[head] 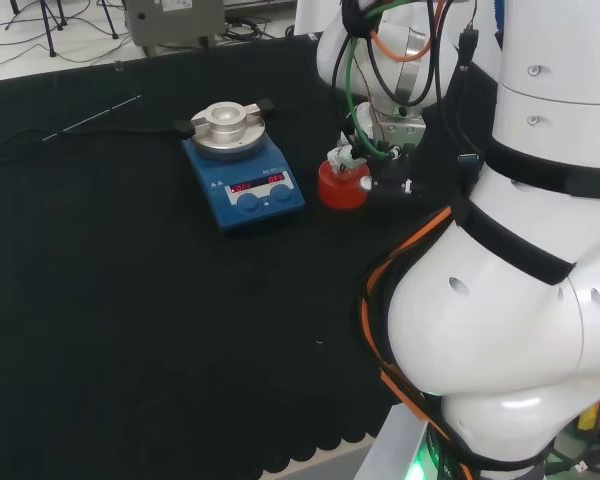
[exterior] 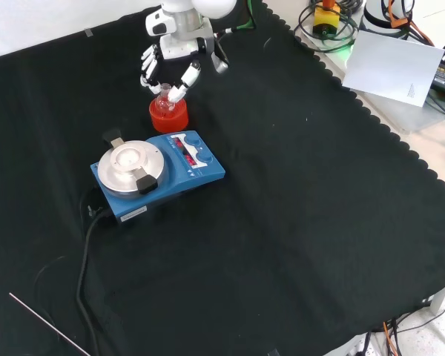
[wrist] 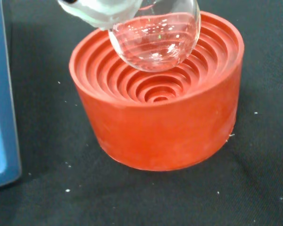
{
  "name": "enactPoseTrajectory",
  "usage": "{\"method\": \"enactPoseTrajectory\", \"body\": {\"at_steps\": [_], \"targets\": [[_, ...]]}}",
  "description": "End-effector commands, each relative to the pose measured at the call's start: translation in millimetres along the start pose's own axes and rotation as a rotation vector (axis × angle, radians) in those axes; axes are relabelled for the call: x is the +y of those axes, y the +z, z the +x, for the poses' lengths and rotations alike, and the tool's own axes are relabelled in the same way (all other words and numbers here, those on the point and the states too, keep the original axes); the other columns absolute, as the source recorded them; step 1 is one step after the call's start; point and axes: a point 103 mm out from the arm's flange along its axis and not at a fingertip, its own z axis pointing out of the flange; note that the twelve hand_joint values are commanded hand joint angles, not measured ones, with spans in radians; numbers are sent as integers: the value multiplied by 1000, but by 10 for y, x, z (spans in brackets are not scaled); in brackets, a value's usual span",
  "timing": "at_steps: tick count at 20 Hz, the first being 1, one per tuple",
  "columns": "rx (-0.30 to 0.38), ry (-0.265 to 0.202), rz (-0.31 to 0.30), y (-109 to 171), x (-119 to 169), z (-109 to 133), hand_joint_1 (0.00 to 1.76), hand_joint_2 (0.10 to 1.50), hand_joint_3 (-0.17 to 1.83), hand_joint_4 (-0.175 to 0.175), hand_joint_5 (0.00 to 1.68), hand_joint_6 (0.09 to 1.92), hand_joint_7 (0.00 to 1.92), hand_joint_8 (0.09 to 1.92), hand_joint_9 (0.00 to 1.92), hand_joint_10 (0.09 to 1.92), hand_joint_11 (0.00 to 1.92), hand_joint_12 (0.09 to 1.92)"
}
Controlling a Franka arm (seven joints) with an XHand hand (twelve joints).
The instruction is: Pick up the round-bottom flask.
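Here the round-bottom flask [wrist: 155, 40] hangs above the red ribbed stand [wrist: 160, 117]. In the wrist view its clear bulb appears clear of the concentric ribs, over the far part of the dish rather than seated in the centre; whether any contact remains cannot be told.

The hand [exterior: 174, 55] is near the far edge of the cloth in the front view, directly above the stand. Its fingers [exterior: 179, 87] curl down around the top of the flask, and a blurred white part of the hand covers the flask's upper part in the wrist view. The hand therefore reads as closed around the flask at or near the neck. The exact contact points are hidden.

The blue hotplate stirrer [exterior: 159, 174] stands just beside the stand, on its near side in the front view and to its left in the head view. Its cable [exterior: 85, 259] runs toward the near left corner of the black cloth [exterior: 304, 222]. A thin rod [exterior: 48, 322] lies well apart at the near left.

Step in hand, as judged: the grasp is made and the lift is beginning. The next move calls for a straight vertical rise, so that the bulb clears the stand's rim without dragging it sideways toward the hotplate. The flask is smooth glass and may slip or swing in the hand if the hand tilts.
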Motion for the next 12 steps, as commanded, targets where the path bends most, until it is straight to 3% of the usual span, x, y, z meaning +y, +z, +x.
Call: {"method": "enactPoseTrajectory", "body": {"at_steps": [1,12], "targets": [[10,1,45,-346,37,100,1016,1089,57,175,979,1033,680,621,851,511,536,1192],[-30,-19,32,-777,-79,290,1020,1079,65,175,993,1017,669,608,842,499,527,1194]]}}
